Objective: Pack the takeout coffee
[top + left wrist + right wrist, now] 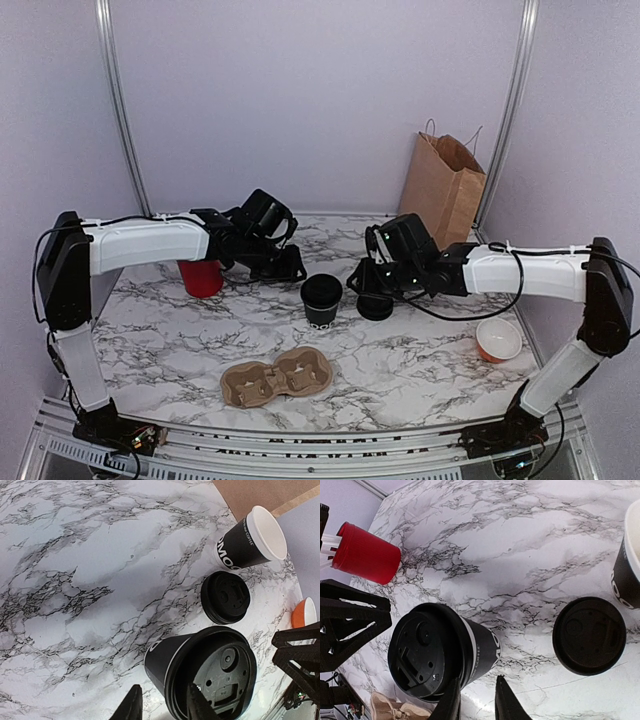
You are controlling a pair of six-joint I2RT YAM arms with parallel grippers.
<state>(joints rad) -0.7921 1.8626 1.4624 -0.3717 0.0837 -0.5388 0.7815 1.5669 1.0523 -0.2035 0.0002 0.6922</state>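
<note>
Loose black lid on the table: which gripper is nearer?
Right. The right gripper is right beside the loose lid, nearly over it. The left gripper is farther off, with the lidded coffee cup standing between it and the lid.

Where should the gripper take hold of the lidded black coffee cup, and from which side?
Probably best around the paper wall just under the lid, coming in level from its left. The lidded coffee cup stands upright, its lid overhangs the wall, and a loose lid lies close on its right. The left gripper is on that freer side.
</note>
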